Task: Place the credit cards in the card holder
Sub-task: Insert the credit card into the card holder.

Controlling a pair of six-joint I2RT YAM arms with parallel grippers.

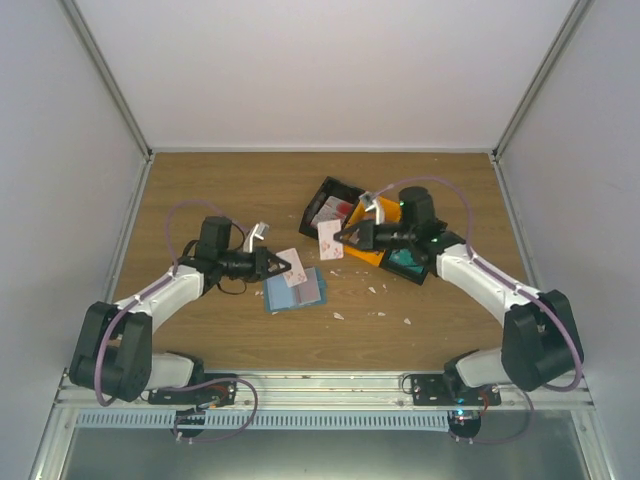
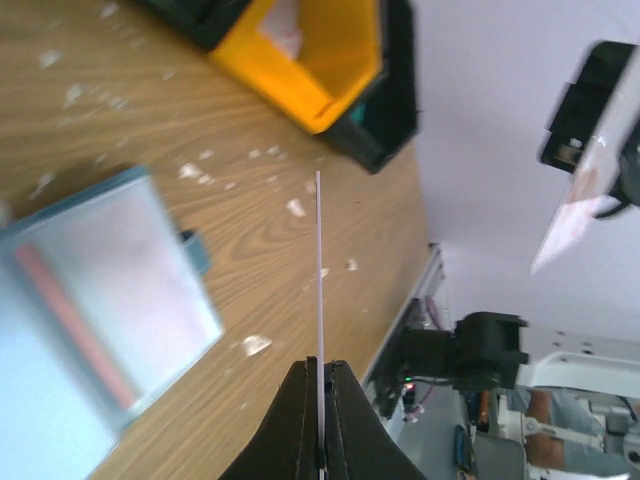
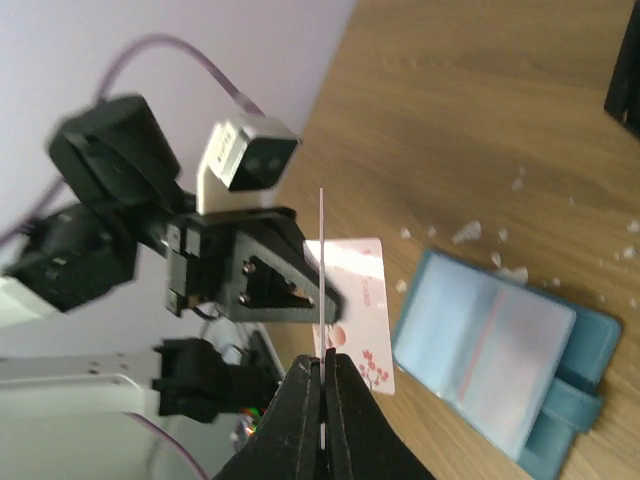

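The blue card holder (image 1: 298,292) lies open and flat on the wooden table, also seen in the left wrist view (image 2: 100,320) and the right wrist view (image 3: 490,355). My left gripper (image 1: 286,265) is shut on a white credit card with red blotches (image 1: 293,271), held just above the holder's far edge; its own camera shows that card edge-on (image 2: 319,270). My right gripper (image 1: 341,238) is shut on a second blotched card (image 1: 330,240), held upright in the air between the tray and the holder, edge-on in its own view (image 3: 322,260).
A black-and-orange tray (image 1: 362,252) stands at the centre right, with pale blotched cards (image 1: 330,210) in its far part and teal cards (image 1: 405,263) in its near part. Small white scraps (image 1: 372,290) litter the wood around the holder. White walls enclose the table.
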